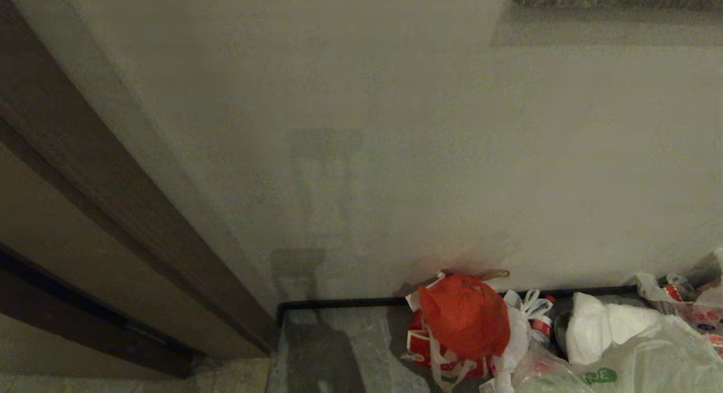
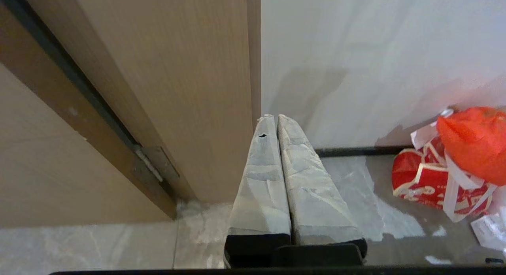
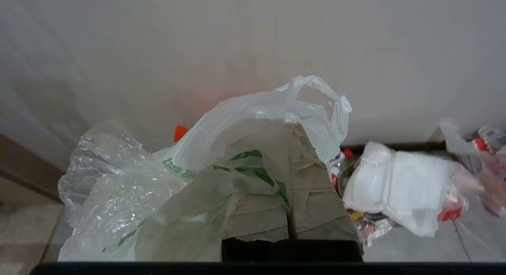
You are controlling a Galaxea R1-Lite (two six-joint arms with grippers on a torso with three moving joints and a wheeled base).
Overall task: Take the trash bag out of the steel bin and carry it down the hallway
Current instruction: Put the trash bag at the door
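The trash bag (image 3: 221, 121), thin whitish film with a green print, is draped over my right gripper (image 3: 294, 125). That gripper's taped fingers are shut, with the bag's film pinched in the seam between them. In the head view the bag (image 1: 644, 353) shows at the lower right, low by the floor, and neither arm shows. My left gripper (image 2: 275, 117) is shut and empty, pointing at the corner where the door frame (image 2: 178, 89) meets the wall. The steel bin is out of view.
Rubbish lies against the beige wall: an orange-red bag (image 1: 463, 314) on a red-and-white bag (image 2: 423, 180), bottles, and a white package (image 1: 599, 325). A brown door frame (image 1: 113, 212) stands at the left. Dark skirting (image 1: 339, 304) borders the grey marbled floor (image 1: 339, 348).
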